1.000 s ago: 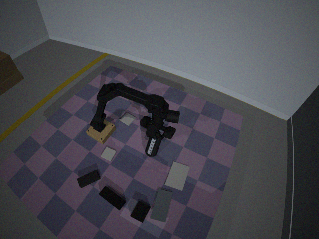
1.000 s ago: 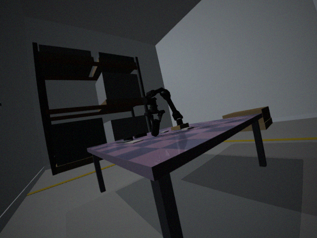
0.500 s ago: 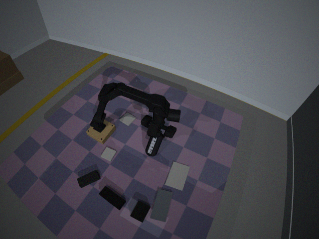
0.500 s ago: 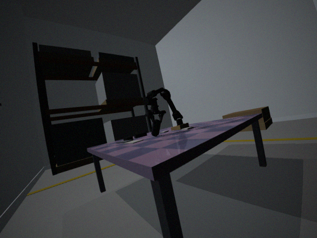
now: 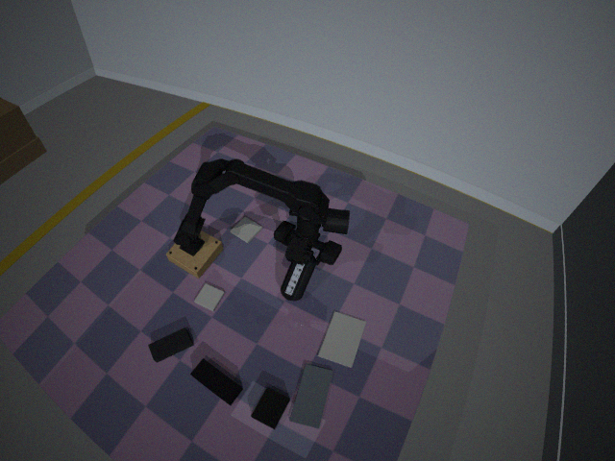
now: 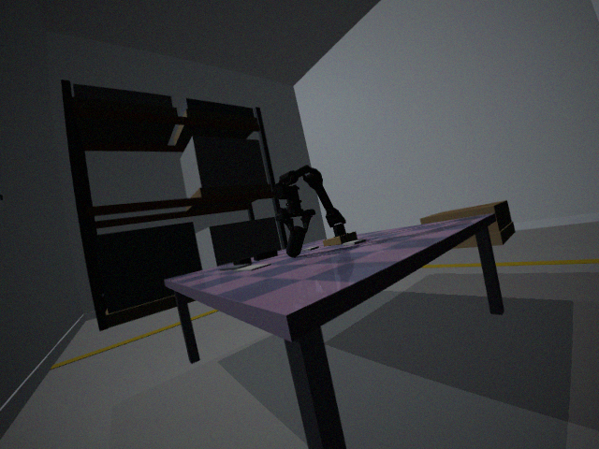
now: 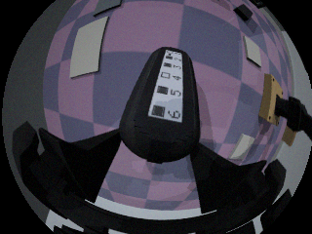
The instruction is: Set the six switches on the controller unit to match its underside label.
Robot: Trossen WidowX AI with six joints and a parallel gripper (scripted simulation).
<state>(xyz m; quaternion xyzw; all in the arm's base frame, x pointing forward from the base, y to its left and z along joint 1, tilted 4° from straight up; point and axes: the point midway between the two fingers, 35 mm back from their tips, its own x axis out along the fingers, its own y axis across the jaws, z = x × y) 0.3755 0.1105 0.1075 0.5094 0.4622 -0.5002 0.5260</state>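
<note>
The dark grey controller unit (image 5: 303,283) (image 6: 295,242) (image 7: 138,104) is tilted steeply between my fingers, its lower end low over the bench top (image 5: 290,329) (image 6: 319,290); I cannot tell whether they touch. My gripper (image 7: 157,138) is shut on it, one finger on each side. Its white label (image 5: 295,279) (image 7: 168,90) faces the wrist camera. Squares 6, 5 and 3 look filled, 4 is empty, and 2 looks filled; 1 is too small to read. The rocker switches are hidden on the far side.
Pale plates (image 5: 342,339) (image 5: 209,296) (image 5: 246,230) and a grey-green plate (image 5: 311,397) lie on the bench. Dark blocks (image 5: 171,345) (image 5: 216,380) (image 5: 270,406) stand toward the lower edge of the top view. The arm's base sits on a tan block (image 5: 208,258) (image 7: 268,99).
</note>
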